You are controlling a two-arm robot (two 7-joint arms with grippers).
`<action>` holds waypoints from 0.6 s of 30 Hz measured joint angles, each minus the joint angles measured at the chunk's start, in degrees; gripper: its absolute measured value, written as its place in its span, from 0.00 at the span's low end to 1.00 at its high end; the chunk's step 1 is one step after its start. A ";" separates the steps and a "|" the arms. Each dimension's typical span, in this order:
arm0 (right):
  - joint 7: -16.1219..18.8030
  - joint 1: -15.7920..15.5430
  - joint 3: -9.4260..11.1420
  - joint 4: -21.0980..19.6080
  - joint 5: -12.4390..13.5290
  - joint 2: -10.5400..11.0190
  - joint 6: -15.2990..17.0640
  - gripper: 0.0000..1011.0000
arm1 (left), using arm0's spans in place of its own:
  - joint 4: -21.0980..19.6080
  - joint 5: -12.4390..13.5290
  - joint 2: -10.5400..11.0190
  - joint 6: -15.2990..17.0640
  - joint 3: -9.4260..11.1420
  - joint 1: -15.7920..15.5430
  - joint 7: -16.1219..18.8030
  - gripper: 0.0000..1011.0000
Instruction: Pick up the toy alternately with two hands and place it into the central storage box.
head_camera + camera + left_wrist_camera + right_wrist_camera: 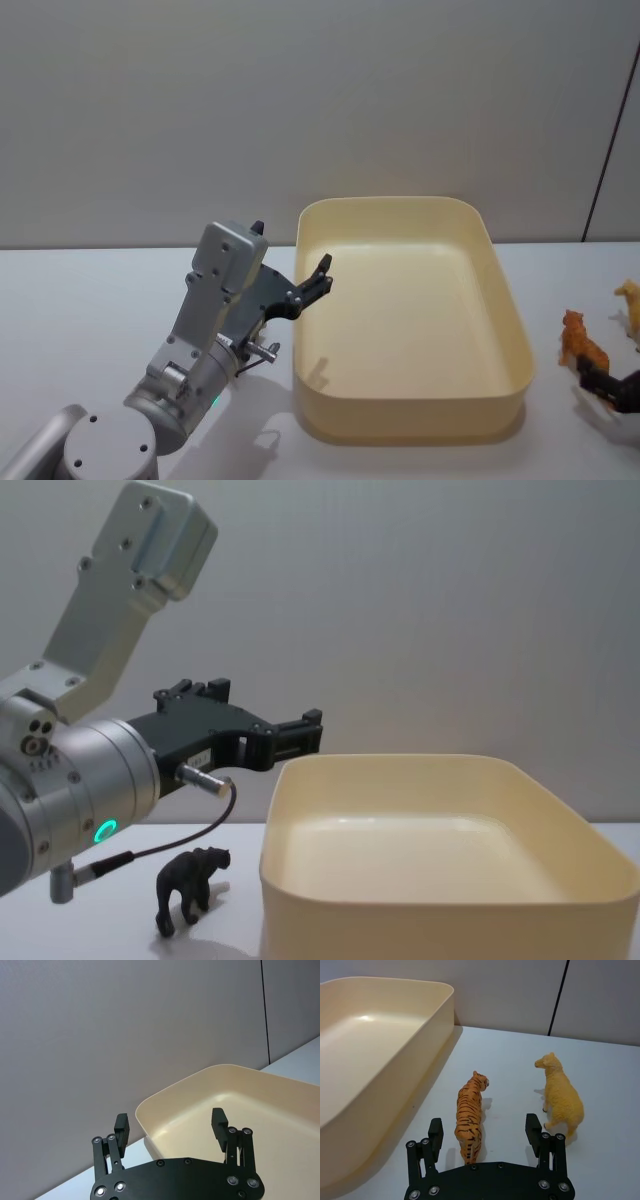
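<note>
counting 1 tiger (pixel 469 1115) | 1 sheep (pixel 562 1097) | 1 black toy (pixel 185 885) | 1 storage box (pixel 410 425)

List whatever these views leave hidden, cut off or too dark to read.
Right wrist view: the right gripper's black body hides the tiger's hind feet.
Head view: the right edge cuts off the sheep and most of that gripper.
Chest view: the black animal is too dark to identify; the storage box's near wall hides its front floor.
</note>
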 joint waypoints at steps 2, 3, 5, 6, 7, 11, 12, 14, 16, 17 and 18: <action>0.34 0.54 -0.31 0.60 -0.46 -0.33 0.04 0.99 | 0.00 0.00 0.00 0.00 0.00 0.00 0.00 0.99; 0.50 0.76 -0.43 0.85 -0.77 -0.47 0.06 0.99 | 0.00 0.00 0.00 0.00 0.00 0.00 0.00 0.99; 1.04 1.44 -0.82 1.66 -1.46 -0.87 0.10 0.94 | 0.00 0.00 0.00 0.00 0.00 0.00 0.00 0.99; 1.19 1.61 -0.92 1.88 -1.65 -0.98 0.11 0.93 | 0.00 0.00 0.00 0.00 0.00 0.00 0.00 0.99; 1.43 1.96 -1.11 2.27 -2.03 -1.19 0.13 0.89 | 0.00 0.00 0.00 0.00 0.00 0.00 0.00 0.99; 1.96 2.68 -1.48 3.06 -2.77 -1.63 0.16 0.78 | 0.00 0.00 0.00 0.00 0.00 0.00 0.00 0.99; 2.05 2.79 -1.55 3.20 -2.89 -1.71 0.17 0.77 | 0.00 0.00 0.00 0.00 0.00 0.00 0.00 0.99; 2.26 3.09 -1.72 3.55 -3.22 -1.91 0.19 0.69 | 0.00 0.00 0.00 0.00 0.00 0.00 0.00 0.99; 2.37 3.25 -1.80 3.75 -3.38 -2.00 0.19 0.63 | 0.00 0.00 0.00 0.00 0.00 0.00 0.00 0.99; 2.49 3.42 -1.89 3.94 -3.57 -2.10 0.20 0.59 | 0.00 0.00 0.00 0.00 0.00 0.00 0.00 0.99; 2.59 3.56 -1.96 4.10 -3.72 -2.18 0.21 0.58 | 0.00 0.00 0.00 0.00 0.00 0.00 0.00 0.99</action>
